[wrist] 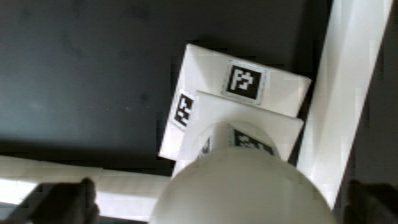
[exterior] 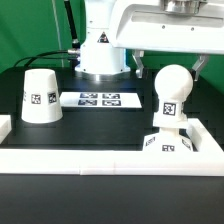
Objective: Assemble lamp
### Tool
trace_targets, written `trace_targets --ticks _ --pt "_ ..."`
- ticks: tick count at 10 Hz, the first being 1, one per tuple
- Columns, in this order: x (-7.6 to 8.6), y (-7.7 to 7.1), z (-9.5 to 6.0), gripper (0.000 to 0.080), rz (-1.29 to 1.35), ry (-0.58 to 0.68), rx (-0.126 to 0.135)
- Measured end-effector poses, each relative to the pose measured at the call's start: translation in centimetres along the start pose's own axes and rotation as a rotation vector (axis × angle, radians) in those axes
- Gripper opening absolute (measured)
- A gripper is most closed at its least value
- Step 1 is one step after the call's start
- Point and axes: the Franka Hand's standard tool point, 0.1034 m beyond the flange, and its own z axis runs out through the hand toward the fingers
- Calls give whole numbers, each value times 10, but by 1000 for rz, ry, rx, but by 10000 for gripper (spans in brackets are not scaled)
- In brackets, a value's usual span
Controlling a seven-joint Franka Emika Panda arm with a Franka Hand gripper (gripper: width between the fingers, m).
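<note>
Spanning the scene, the black table [exterior: 60,135] carries everything. The shade [exterior: 39,96] sits mouth-down at the exterior view's left, well apart from the base [exterior: 167,143] at the right by the white rail [exterior: 110,157]. The bulb [exterior: 171,92] stands upright in the base. The gripper [exterior: 167,62] hangs released above the bulb, jaws spread, not touching it.

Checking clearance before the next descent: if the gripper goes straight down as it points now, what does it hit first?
Most likely the bulb: the gripper sits right above its round top, bulb standing in the base. Exact offset in depth is unclear.
</note>
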Motion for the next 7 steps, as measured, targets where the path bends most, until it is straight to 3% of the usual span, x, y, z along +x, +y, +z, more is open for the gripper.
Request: trace_targets --ticks 1,4,7 --pt "-3 1 4 699 9 -10 9" --pt "-39 24 7 699 46 -56 18" --pt "-63 59 6 699 50 -65 15"
